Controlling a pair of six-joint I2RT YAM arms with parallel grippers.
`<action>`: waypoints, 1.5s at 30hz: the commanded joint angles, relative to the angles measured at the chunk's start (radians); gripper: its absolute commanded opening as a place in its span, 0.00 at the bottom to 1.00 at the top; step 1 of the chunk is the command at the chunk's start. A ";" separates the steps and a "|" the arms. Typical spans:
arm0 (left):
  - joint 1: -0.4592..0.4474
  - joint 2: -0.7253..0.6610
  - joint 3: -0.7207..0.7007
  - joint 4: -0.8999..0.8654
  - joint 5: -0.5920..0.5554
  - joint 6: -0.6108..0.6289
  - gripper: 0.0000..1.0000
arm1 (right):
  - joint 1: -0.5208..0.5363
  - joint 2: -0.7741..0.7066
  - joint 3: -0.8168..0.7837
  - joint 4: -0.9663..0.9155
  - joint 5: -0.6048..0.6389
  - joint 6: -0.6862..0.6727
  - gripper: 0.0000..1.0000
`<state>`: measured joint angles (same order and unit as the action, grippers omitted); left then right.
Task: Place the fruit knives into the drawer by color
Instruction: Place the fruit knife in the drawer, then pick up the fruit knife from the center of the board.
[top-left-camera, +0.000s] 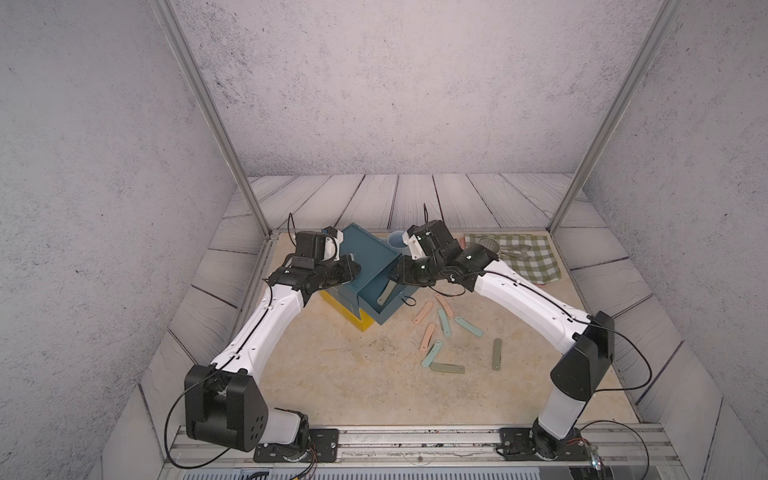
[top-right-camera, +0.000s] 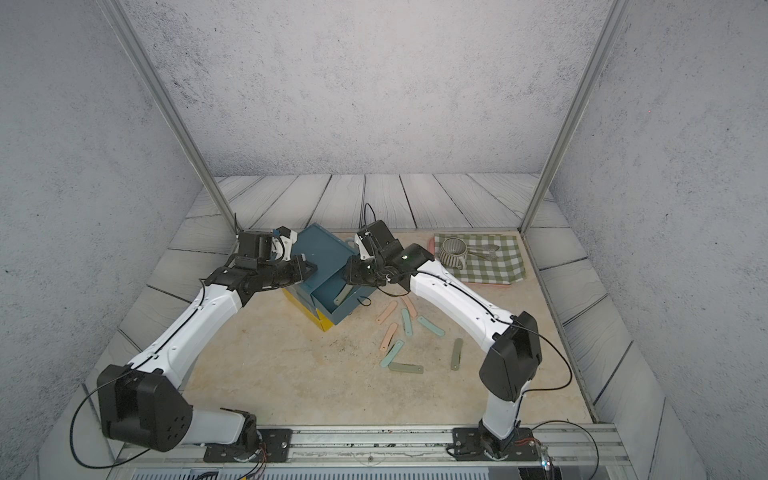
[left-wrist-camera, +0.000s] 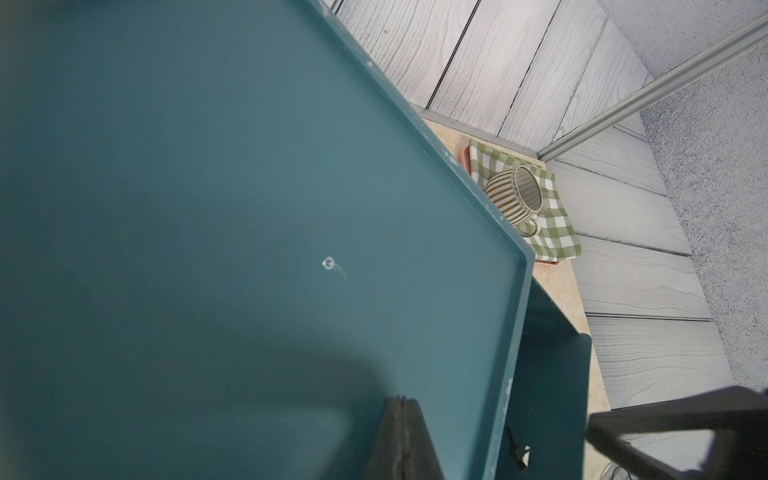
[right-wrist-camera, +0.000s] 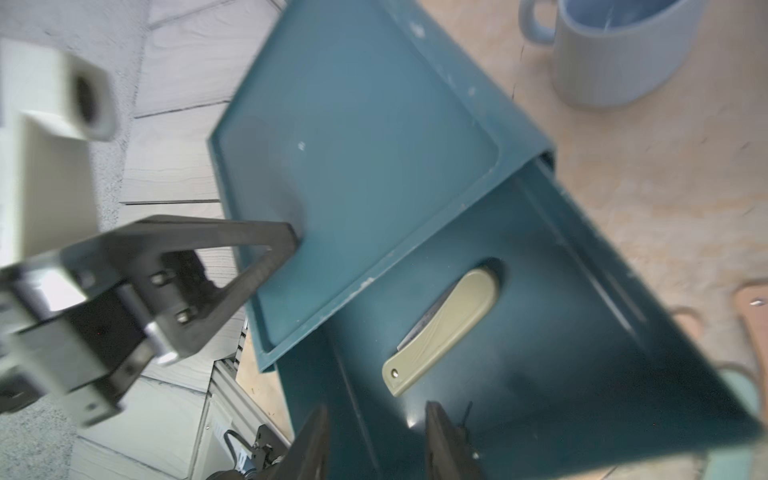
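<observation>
The drawer (top-left-camera: 365, 253) is a small chest with a dark teal top over a yellow base, and its top tier (right-wrist-camera: 582, 291) is pulled out. One olive-green fruit knife (top-left-camera: 386, 294) (right-wrist-camera: 444, 328) lies loose on that tier's floor. My right gripper (right-wrist-camera: 376, 407) (top-left-camera: 394, 276) hovers open just above the knife, holding nothing. My left gripper (left-wrist-camera: 401, 401) (top-left-camera: 354, 269) is shut, and its tips rest on the chest's top. On the table to the right lie three peach-pink knives (top-left-camera: 423, 311), three mint ones (top-left-camera: 468, 326) and two olive ones (top-left-camera: 497, 353).
A pale blue cup (right-wrist-camera: 623, 54) (top-left-camera: 397, 240) stands just behind the chest. A green checked cloth (top-left-camera: 528, 266) at the back right carries a striped mug (top-right-camera: 453, 251) and a metal utensil (top-left-camera: 515, 251). Frame posts rise at both back corners.
</observation>
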<state>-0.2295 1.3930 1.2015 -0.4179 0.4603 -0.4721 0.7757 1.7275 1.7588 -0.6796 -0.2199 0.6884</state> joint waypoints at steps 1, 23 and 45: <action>0.005 0.015 -0.034 -0.105 -0.023 0.006 0.00 | 0.001 -0.125 0.035 -0.085 0.098 -0.119 0.42; 0.005 0.001 -0.046 -0.098 -0.026 0.000 0.00 | -0.406 -0.493 -0.774 -0.244 0.291 -0.104 0.47; 0.005 -0.012 -0.048 -0.104 -0.032 0.006 0.00 | -0.488 -0.198 -0.946 -0.050 0.194 -0.130 0.47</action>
<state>-0.2295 1.3766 1.1885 -0.4183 0.4564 -0.4728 0.2951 1.5101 0.8246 -0.7410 -0.0105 0.5667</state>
